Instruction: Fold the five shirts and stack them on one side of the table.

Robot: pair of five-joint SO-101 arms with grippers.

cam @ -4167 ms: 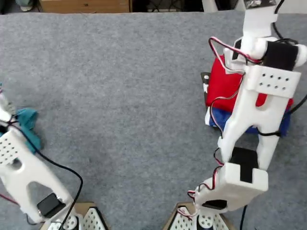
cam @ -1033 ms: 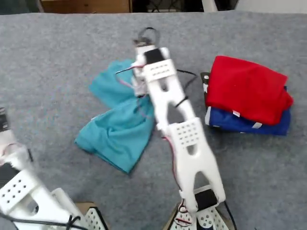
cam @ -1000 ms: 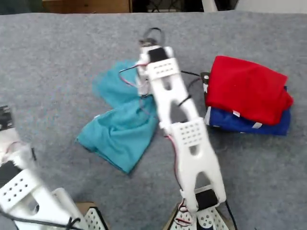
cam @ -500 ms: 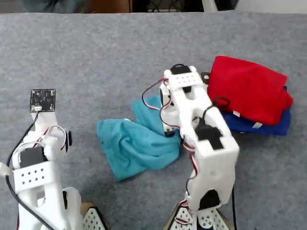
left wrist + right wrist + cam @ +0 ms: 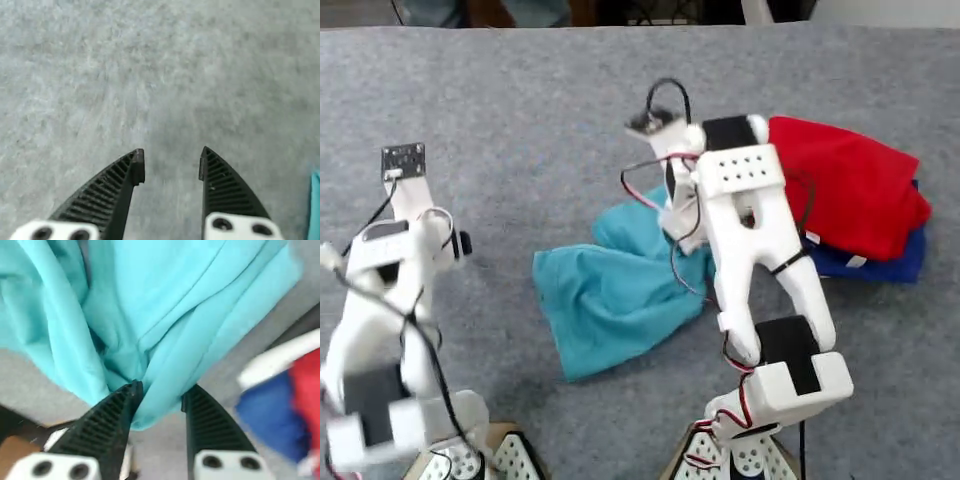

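A crumpled teal shirt point(image 5: 615, 285) lies mid-table on the grey mat. My right arm point(image 5: 745, 195) leans over its right end. In the right wrist view my right gripper point(image 5: 162, 390) is part open around a bunched fold of the teal shirt point(image 5: 165, 310). A folded red shirt point(image 5: 850, 185) rests on a folded blue shirt point(image 5: 870, 262) at the right side, just beyond that arm. My left gripper point(image 5: 170, 162) is open over bare mat left of the teal shirt, with nothing between its fingers.
The grey felt mat point(image 5: 520, 110) covers the whole table, with open room at the far left and far middle. Both arm bases point(image 5: 740, 460) stand at the near edge. Loose wires point(image 5: 655, 175) hang from the right arm above the shirt.
The right arm has dragged the teal shirt from mid-left toward the red and blue stack, and its gripper is now part open. The left arm has swung over bare mat on the left.
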